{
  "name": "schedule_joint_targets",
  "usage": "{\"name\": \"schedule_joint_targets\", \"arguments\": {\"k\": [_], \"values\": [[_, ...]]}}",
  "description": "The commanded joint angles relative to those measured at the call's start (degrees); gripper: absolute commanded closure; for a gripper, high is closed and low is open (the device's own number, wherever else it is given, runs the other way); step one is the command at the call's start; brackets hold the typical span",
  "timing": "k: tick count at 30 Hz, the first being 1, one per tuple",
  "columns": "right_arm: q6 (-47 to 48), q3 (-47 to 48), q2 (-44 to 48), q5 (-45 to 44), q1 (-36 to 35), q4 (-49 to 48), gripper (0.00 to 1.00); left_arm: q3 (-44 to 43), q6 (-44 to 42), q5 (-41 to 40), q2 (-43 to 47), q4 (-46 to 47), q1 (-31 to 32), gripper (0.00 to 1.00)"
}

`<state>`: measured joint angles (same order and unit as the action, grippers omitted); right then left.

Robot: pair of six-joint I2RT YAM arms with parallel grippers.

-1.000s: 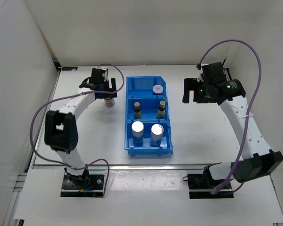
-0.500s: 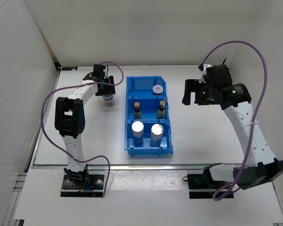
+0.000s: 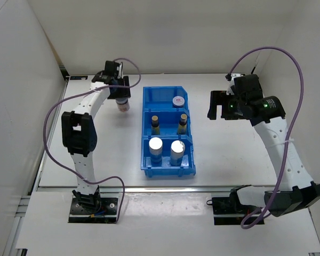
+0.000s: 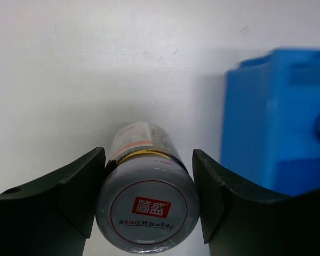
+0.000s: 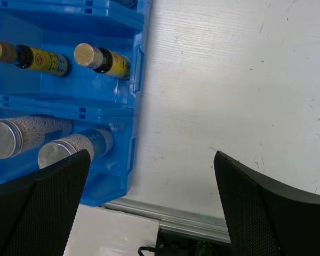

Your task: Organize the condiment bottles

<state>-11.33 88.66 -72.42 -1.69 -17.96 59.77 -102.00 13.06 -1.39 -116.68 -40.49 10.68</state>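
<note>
My left gripper point(image 3: 120, 96) is shut on a squat white-lidded jar point(image 3: 123, 105), left of the blue bin point(image 3: 144, 114). In the left wrist view the jar's lid with its red mark point(image 4: 148, 210) fills the gap between both fingers point(image 4: 77, 200). The bin's back compartment holds another white-lidded jar point(image 3: 179, 100). Two amber bottles point(image 3: 155, 124) stand in its middle compartment and two silver-lidded shakers point(image 3: 156, 146) in its front one. My right gripper point(image 3: 217, 106) hangs open and empty right of the bin, above bare table point(image 5: 149, 202).
The bin point(image 4: 277, 117) stands close on the right of the held jar. In the right wrist view the bin's wall point(image 5: 136, 80) is at the left, with the table's front metal edge point(image 5: 202, 221) below. White walls enclose the table at the left and back.
My left gripper has closed on the white-lidded jar and carried it a little toward the back of the table. The right arm has shifted slightly.
</note>
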Motion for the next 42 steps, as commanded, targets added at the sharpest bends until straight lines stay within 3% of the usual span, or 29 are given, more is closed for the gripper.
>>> {"name": "schedule_joint_targets", "arguments": {"k": [1,6,11,16,27,32,35,36,37,42], "values": [[0.87,-0.77,2.9,-1.21,0.29,-0.71,0.0,-12.85,0.82,-0.11,7.0,-0.37,3.38,0.89],[0.87,-1.3,2.9,-1.21,0.29,-0.71,0.0,-28.48,0.83,0.59,3.49,-3.54,7.15,0.89],[0.87,-1.3,1.85,-1.21,0.29,-0.71,0.0,-35.55,-0.58,3.06,-2.56,-4.25,12.17,0.89],[0.87,-1.3,1.85,-0.68,0.29,-0.71,0.0,-34.95,-2.34,2.71,-7.32,-5.39,16.65,0.89],[-1.5,-3.32,2.99,3.54,0.29,-0.18,0.0,-29.93,-2.34,-1.77,-13.13,-5.39,17.89,0.89],[-2.03,-4.64,4.13,4.07,0.29,-0.18,0.0,-29.4,-1.73,-1.78,-15.86,-4.86,17.89,0.75],[-2.03,-4.64,4.13,4.07,0.29,0.35,0.0,-29.4,-1.72,-1.78,-16.99,-4.86,17.89,0.55],[-2.03,-4.64,4.13,4.07,0.29,0.35,0.0,-29.4,-1.72,-1.78,-17.0,-4.86,17.89,0.39],[-2.03,-4.64,4.13,4.07,0.29,0.35,0.0,-29.4,-1.2,-1.78,-17.0,-4.86,17.89,0.31],[-2.03,-3.33,4.13,3.54,0.29,0.96,0.0,-29.4,-1.19,-2.92,-16.22,-4.86,17.89,0.06]]}}
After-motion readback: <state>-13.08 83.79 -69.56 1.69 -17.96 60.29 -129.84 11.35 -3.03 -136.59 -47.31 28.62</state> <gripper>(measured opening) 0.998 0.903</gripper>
